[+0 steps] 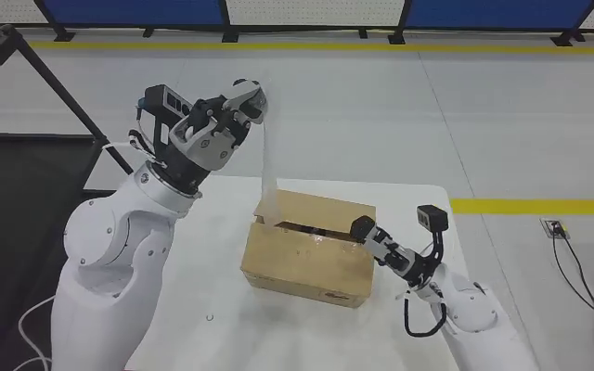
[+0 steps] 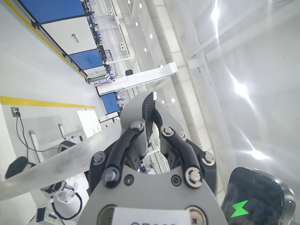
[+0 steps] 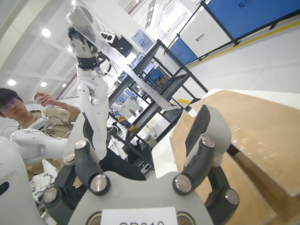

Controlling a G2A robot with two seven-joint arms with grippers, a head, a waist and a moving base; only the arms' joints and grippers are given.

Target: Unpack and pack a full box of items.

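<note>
My left gripper (image 2: 153, 99) is raised high with its two pads squeezed together on the clear strip (image 2: 54, 159). In my left wrist view the strip slips behind one of the fingers (image 2: 138, 111) and stretches off to one side. The top view fills in what that close look leaves out. From my left gripper (image 1: 243, 100) the clear strip (image 1: 267, 167) drops steeply to the cardboard box (image 1: 311, 260), which sits well below that hand on the white table (image 1: 204, 278). The strip's low end meets the box's top edge at the corner nearest that hand. Now my right gripper (image 3: 143, 127): its fingers (image 3: 198, 127) stand wide apart with nothing between them. The cardboard box (image 3: 246, 122) is just beside one finger, though I cannot tell whether it touches. A shiny clear film lies across the box face next to that finger. Past the open fingers, this wrist view gives me the strip side-on. My left gripper (image 3: 75, 33) is far above, and the clear strip (image 3: 131, 76) hangs loosely, with a bend, from it down to the box corner. From above, my right gripper (image 1: 364, 228) sits low at the box's upper edge, at the opposite end of the box from where the strip lands.
</note>
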